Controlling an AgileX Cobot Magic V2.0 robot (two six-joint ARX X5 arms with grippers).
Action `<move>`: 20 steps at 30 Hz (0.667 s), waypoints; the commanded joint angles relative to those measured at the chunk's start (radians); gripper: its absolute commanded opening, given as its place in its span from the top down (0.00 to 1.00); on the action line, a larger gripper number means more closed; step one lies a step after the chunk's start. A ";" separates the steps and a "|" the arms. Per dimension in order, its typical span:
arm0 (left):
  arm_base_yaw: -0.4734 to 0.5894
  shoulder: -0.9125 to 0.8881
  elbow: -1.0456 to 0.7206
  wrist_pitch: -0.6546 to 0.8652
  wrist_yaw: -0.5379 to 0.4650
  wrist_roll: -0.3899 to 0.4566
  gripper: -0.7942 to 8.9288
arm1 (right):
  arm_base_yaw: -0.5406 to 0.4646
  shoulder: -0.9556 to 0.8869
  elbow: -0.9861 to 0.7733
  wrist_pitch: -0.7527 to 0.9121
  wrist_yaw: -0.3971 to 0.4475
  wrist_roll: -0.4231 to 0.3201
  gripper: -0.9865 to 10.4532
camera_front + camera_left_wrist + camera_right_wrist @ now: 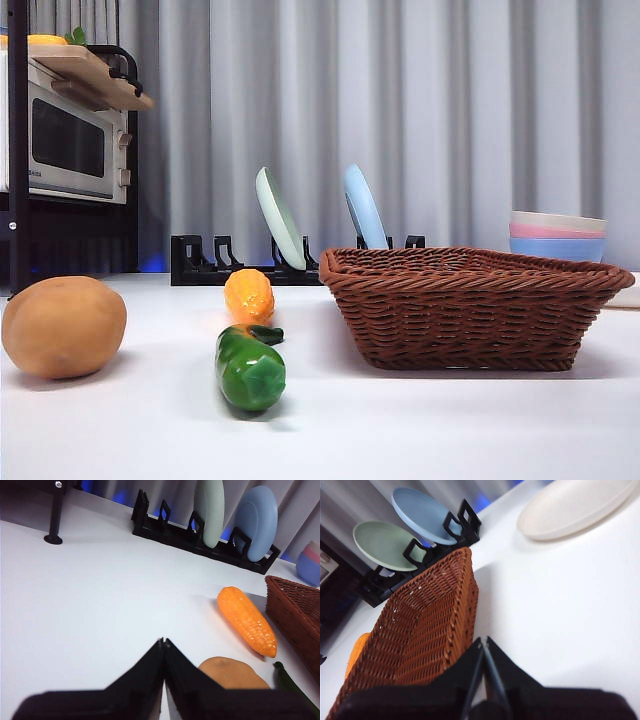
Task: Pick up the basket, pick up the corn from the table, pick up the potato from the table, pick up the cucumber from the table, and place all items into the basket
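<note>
Front view: the potato (pixel 64 326), cucumber (pixel 249 366) and corn (pixel 249 294) are lying on the white table (pixel 420 425) left of the basket (pixel 470 305), grey curtains (pixel 420 110) hanging behind. Left wrist view: the left gripper (pixel 163 645) is hovering clenched, near the potato. Right wrist view: the right gripper (pixel 484 645) is hanging clenched beside the basket.

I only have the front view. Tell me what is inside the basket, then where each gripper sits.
Observer: The right wrist view looks down into the basket; the part of its inside that shows holds nothing.
Operator: Report the left gripper.
Observer: The left gripper is shut, above the table, near the potato and the corn.
Operator: Now the right one.
Observer: The right gripper is shut, beside the basket's outer wall on the side away from the vegetables, holding nothing.
Operator: Say what lies beyond it.
Observer: A cream plate lies flat on the table there.
</note>
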 commanded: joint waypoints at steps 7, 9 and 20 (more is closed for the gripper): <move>0.000 0.023 0.099 -0.027 0.018 -0.007 0.92 | 0.000 0.089 0.135 -0.008 -0.001 -0.052 0.92; 0.000 0.051 0.133 -0.038 0.019 0.013 0.92 | 0.000 0.145 0.182 -0.025 -0.001 -0.081 0.92; 0.000 0.364 0.362 -0.050 0.097 0.135 0.92 | 0.000 0.553 0.518 -0.142 -0.124 -0.282 0.92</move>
